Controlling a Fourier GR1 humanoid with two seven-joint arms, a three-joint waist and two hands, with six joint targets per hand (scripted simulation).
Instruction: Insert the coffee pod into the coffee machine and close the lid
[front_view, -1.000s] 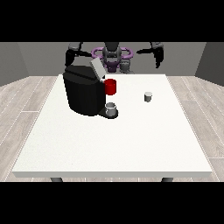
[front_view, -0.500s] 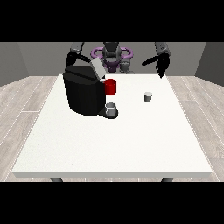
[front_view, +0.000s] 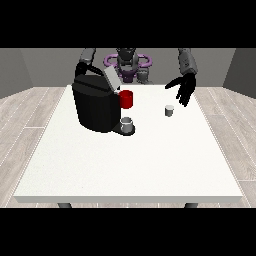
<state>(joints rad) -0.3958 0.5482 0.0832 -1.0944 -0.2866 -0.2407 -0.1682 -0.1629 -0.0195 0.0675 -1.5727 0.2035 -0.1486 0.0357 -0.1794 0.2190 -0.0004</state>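
Pod (front_view: 169, 110) sits on table (front_view: 150, 160), right of coffee machine (front_view: 95, 105), lid (front_view: 112, 78) raised. Hand at view's right (front_view: 184, 88) hangs near it, fingers spread, holding nothing. Risk: fingers clip the small pod on approach and tip it. Other hand visible at view's left, behind the coffee machine.

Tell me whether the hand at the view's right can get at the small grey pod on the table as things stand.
Probably yes. The hand at the view's right hangs open just behind the coffee pod, with only bare table between; the coffee machine stands well aside.

Prob. kitchen: coffee machine (front_view: 97, 105), table (front_view: 130, 160).
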